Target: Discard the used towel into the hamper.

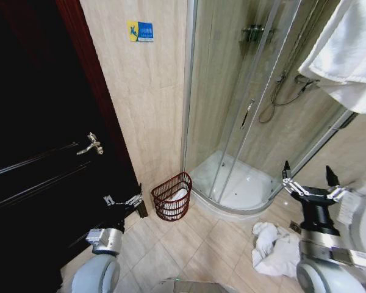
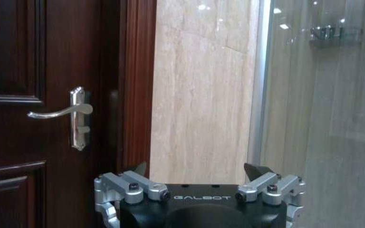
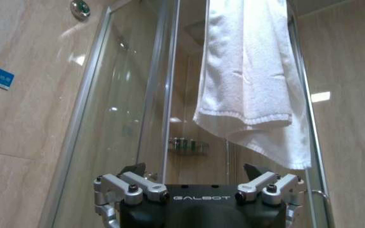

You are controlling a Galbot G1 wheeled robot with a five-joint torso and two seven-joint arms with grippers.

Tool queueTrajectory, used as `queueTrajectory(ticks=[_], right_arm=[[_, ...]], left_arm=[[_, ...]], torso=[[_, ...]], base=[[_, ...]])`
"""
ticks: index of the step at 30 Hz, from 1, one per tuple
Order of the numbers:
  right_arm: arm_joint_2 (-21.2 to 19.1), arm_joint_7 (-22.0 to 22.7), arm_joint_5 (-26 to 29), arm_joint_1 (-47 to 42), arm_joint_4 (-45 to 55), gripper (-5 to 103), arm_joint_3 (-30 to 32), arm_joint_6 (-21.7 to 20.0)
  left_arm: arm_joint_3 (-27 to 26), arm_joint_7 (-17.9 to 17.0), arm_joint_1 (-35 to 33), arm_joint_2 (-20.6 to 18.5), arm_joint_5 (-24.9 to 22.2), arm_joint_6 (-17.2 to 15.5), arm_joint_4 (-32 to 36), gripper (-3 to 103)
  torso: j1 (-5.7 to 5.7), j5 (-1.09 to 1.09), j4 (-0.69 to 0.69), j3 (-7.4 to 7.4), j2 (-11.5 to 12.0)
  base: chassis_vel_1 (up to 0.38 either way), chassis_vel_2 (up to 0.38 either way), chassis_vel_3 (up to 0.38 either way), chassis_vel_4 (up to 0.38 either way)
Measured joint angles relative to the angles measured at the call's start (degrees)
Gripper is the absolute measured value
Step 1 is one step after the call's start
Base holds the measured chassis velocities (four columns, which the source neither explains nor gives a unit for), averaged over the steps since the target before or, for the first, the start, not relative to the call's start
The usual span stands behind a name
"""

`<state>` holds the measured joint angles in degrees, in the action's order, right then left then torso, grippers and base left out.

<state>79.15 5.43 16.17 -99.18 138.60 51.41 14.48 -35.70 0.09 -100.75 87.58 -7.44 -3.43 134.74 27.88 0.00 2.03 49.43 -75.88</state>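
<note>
Left gripper (image 1: 123,199) is hanging low by the dark door (image 1: 43,165), fingers apart, holding nothing; in its wrist view it is facing the door handle (image 2: 62,113) and the tiled wall. Hamper (image 1: 172,196) is sitting on the floor against the wall, just beside the shower tray (image 1: 241,189). Something white is already lying in it, probably cloth. Further right a crumpled white towel (image 1: 273,247) is lying on the floor tiles, well apart from the hamper, near the right arm. Judged as soft, light and floppy, it is best pinched at a raised fold on top. Right gripper (image 1: 311,189) is sitting above that towel, fingers spread, empty. Another towel (image 3: 252,80) is hanging over the shower glass, in front of the right wrist camera.
</note>
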Motion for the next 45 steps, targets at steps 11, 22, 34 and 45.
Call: queueTrajectory(ticks=[11,22,34,45], right_arm=[[0.0,-0.4,0.9,-0.3,-1.1,100,1.2,0.6],[0.3,-0.8,1.0,-0.3,-1.6,100,1.0,0.9],[0.4,-1.6,1.0,-0.3,-1.4,100,0.5,0.9],[0.2,-1.6,1.1,-0.4,-1.7,100,1.1,1.0]], left_arm=[[0.0,0.0,0.0,0.0,0.0,0.0,0.0,100],[0.0,-0.1,0.0,0.0,0.0,0.0,0.0,100],[0.0,-0.1,0.0,0.0,0.0,0.0,-0.1,100],[0.0,0.0,0.0,0.0,0.0,0.0,-0.1,100]], torso=[[0.0,0.01,0.0,0.0,0.0],[0.0,0.0,0.0,0.0,0.0],[0.0,0.01,0.0,0.0,0.0],[0.0,0.01,0.0,0.0,0.0]], base=[[-0.022,-0.016,0.014,0.009],[-0.016,-0.018,0.02,0.021],[-0.114,-0.109,0.107,0.106],[-0.233,-0.255,0.249,0.248]])
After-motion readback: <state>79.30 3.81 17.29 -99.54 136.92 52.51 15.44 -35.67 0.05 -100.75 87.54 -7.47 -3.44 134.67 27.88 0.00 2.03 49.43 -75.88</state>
